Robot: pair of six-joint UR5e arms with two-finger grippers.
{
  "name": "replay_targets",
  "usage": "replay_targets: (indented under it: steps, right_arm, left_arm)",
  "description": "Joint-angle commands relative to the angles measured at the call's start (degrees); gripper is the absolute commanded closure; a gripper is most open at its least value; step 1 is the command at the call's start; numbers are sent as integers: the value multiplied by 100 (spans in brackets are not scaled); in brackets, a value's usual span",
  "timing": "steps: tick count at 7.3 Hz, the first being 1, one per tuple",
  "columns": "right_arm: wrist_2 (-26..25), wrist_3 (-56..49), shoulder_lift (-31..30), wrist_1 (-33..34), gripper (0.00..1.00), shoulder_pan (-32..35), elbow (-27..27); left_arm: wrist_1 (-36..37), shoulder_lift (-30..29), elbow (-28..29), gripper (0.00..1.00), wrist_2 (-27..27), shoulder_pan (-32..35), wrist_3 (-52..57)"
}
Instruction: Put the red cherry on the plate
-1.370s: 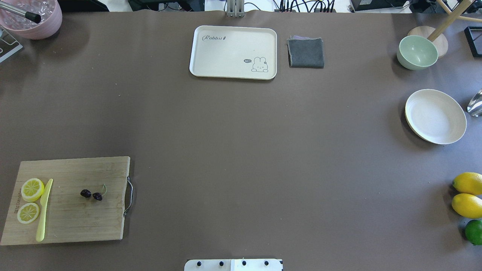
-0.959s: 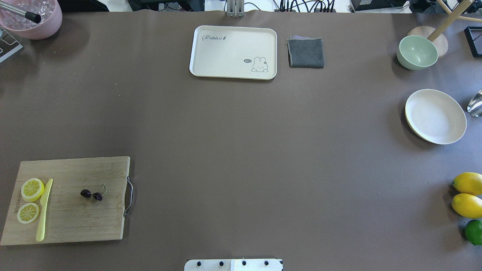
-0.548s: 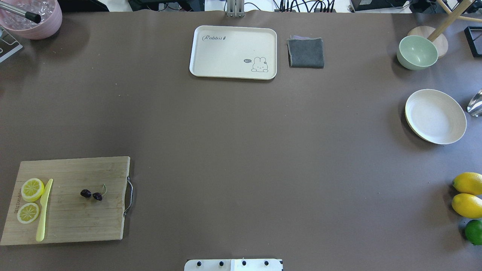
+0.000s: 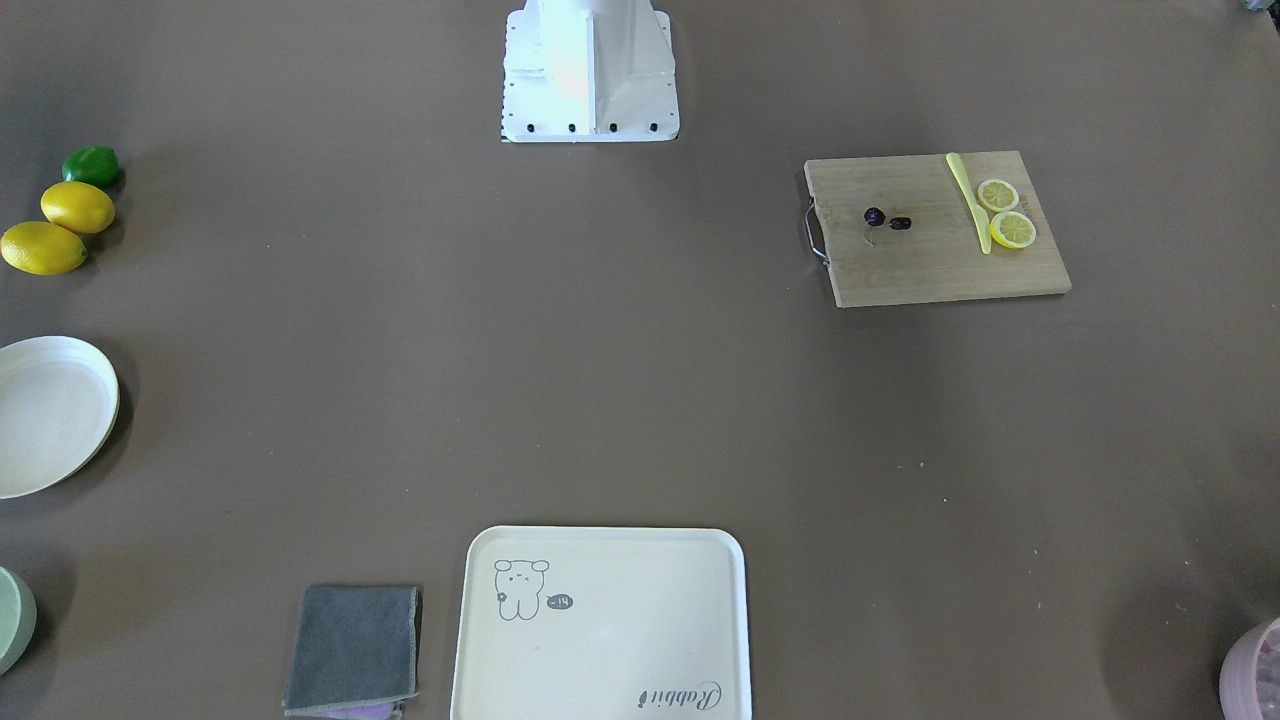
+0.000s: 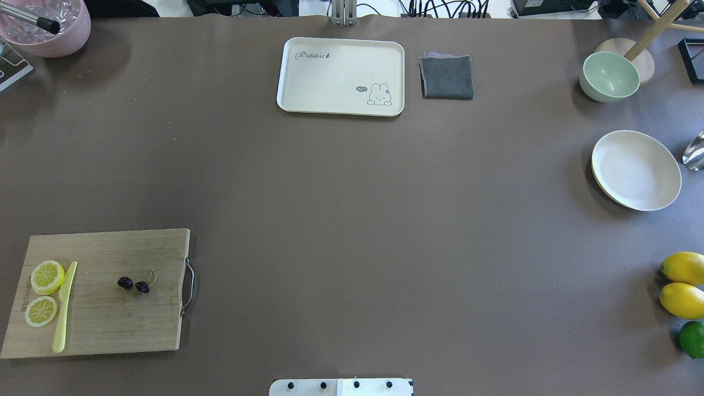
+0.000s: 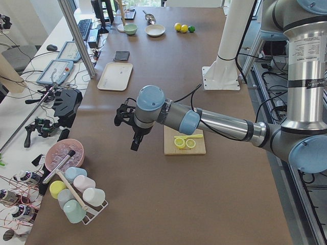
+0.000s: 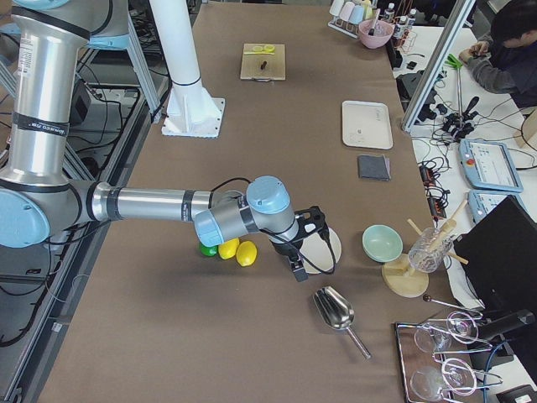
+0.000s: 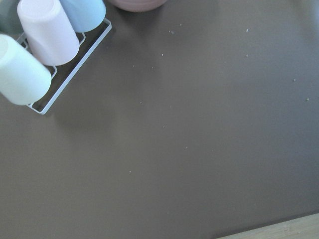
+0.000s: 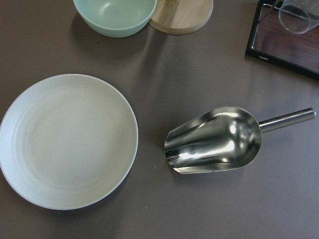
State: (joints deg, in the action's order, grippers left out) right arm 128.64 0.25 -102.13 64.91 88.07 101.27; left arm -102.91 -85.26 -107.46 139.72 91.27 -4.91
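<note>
The red cherry (image 5: 133,284) (image 4: 887,219), a dark pair on a thin green stem, lies on the wooden cutting board (image 5: 99,330) at the near left of the table. The plate (image 5: 636,170) (image 4: 45,415) (image 9: 67,139) is round, cream-white and bare, and sits far off at the right edge. My left gripper (image 6: 135,144) hangs over the table's left end, beyond the board. My right gripper (image 7: 298,270) hovers beside the plate. Both show only in the side views, so I cannot tell whether they are open or shut.
Two lemon slices (image 5: 47,276) and a yellow knife (image 5: 64,308) share the board. A rabbit tray (image 5: 341,76) and grey cloth (image 5: 446,77) lie at the back. A green bowl (image 5: 609,76), metal scoop (image 9: 214,139), lemons (image 5: 683,285) and a lime sit at right. A cup rack (image 8: 45,50) stands at left.
</note>
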Motion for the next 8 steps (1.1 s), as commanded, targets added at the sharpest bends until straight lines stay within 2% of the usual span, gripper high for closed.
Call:
replay_targets:
  steps: [1,3,6,7,8]
  right_arm:
    - [55,273,17,-225,0,26,-97]
    - [126,299,43,-251,0,17,-246]
    - [390,1070,684,-295,0,-472,-1238]
    - [381,1726,737,-774,2,-806,-1476]
    - [346,2394,747,-1709,3,-1148,-1931]
  left_arm:
    - [-883,-8,190,2,-50,5,8]
    - [-1510,0,567,2,-15,-4,-10]
    - [-1635,0,648,2,-50,-65,-71]
    - [-1635,9,648,2,-50,-65,-62]
    - [-1635,9,639,2,-50,-65,-62]
